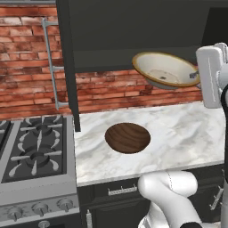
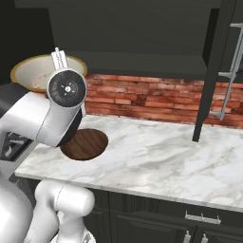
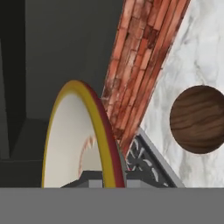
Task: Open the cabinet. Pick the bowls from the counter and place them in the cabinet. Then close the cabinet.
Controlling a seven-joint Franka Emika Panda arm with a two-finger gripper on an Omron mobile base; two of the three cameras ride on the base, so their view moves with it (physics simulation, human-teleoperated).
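Observation:
The cream bowl point(image 1: 164, 69) with the tan rim hangs tilted in the air, just below the shelf of the open black cabinet point(image 1: 133, 31). My gripper point(image 1: 195, 75) is shut on the bowl's right rim. In the hand view the cream bowl point(image 3: 72, 140) stands on edge right at the fingers. In the right base view my arm covers part of the cream bowl point(image 2: 31, 71). The dark wood-grain bowl point(image 1: 128, 137) rests upright on the marble counter point(image 1: 187, 133), below and left of the held bowl. The same wooden bowl point(image 2: 88, 143) shows beside my arm.
The cabinet's left door point(image 1: 67, 62) stands swung out, with its silver handle point(image 1: 51, 67) toward the brick wall. The right door point(image 2: 216, 71) is open too. A gas stovetop point(image 1: 31, 147) adjoins the counter on the left. Dark drawers point(image 1: 122, 190) run below the counter.

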